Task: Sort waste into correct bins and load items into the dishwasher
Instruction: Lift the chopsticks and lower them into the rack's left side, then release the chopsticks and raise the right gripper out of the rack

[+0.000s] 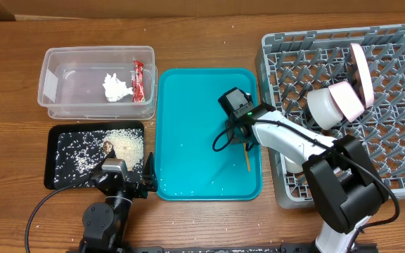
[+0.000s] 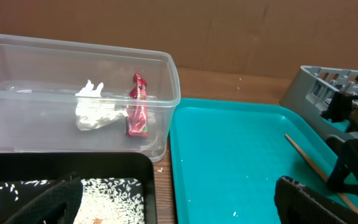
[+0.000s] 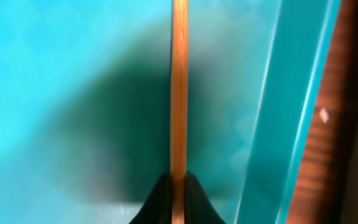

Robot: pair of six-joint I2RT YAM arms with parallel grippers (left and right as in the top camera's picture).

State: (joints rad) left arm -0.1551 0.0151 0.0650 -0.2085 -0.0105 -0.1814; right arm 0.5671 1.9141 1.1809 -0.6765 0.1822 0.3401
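Observation:
My right gripper (image 3: 178, 186) is shut on a thin wooden chopstick (image 3: 178, 93), just above the right side of the teal tray (image 1: 188, 133); the chopstick shows in the overhead view (image 1: 247, 159) and the left wrist view (image 2: 309, 163). My left gripper (image 2: 173, 202) is open and empty, raised between the black tray (image 1: 65, 161) and the teal tray. Rice and a brown scrap (image 1: 111, 145) lie in the black tray. The clear tub (image 1: 58, 70) holds the white napkin (image 1: 115, 88) and red wrapper (image 1: 138, 80). The pink plate (image 1: 361, 70) and pale bowl (image 1: 332, 104) stand in the grey rack (image 1: 399, 154). The cup is hidden.
A few rice grains lie scattered on the teal tray. The grey rack's left wall (image 2: 316, 87) stands right beside the teal tray's right rim. Wooden table surrounds everything.

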